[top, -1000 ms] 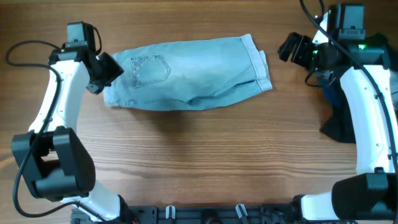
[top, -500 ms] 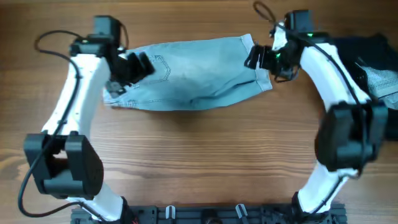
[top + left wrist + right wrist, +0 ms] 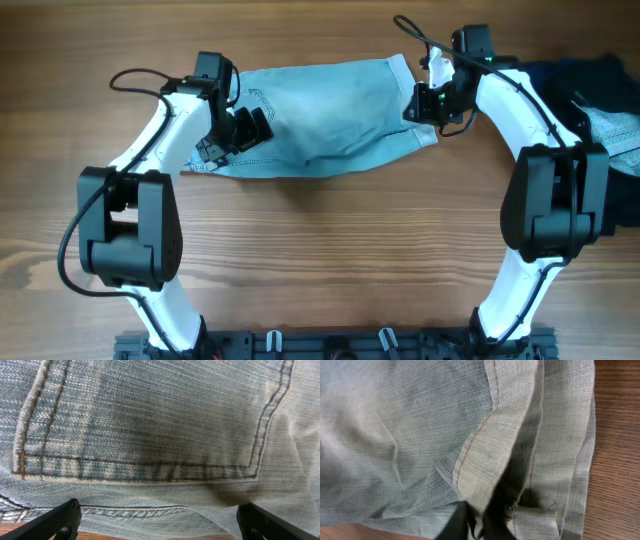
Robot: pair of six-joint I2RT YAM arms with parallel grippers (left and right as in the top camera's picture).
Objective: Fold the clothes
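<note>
A: Denim shorts (image 3: 330, 105), location?
B: Flat on the far half of the table (image 3: 320, 260), long side running left to right, waist end left, hem end right. They look already doubled lengthwise.

A: Handling?
B: My guess is medium weight and soft but with some body. Denim drapes, isn't slippery and won't break. Seams and cuffs are thick, so they make good grab spots. A single layer would slide off the stack if pinched alone.

A: Room to move?
B: The whole near half of the table is bare wood, with plenty of space to swing one end over. A dark clothes heap (image 3: 580, 80) sits at the far right, just beyond the right arm, so avoid dragging that way. The far edge of the shorts is close to the frame edge.

A: Left gripper (image 3: 248, 128)?
B: Over the waist end, on the back pocket (image 3: 145, 415). Its fingers (image 3: 55, 520) are spread wide in the wrist view and hold nothing.

A: Right gripper (image 3: 422, 100)?
B: At the hem (image 3: 520, 410), near corner. The tips are drawn close together with a sliver of cuff between them, so I read it as pinching the cuff. How many layers it has, can't tell.

A: Best hold?
B: Cuff on the right and waistband or pocket seam on the left, all layers together.
</note>
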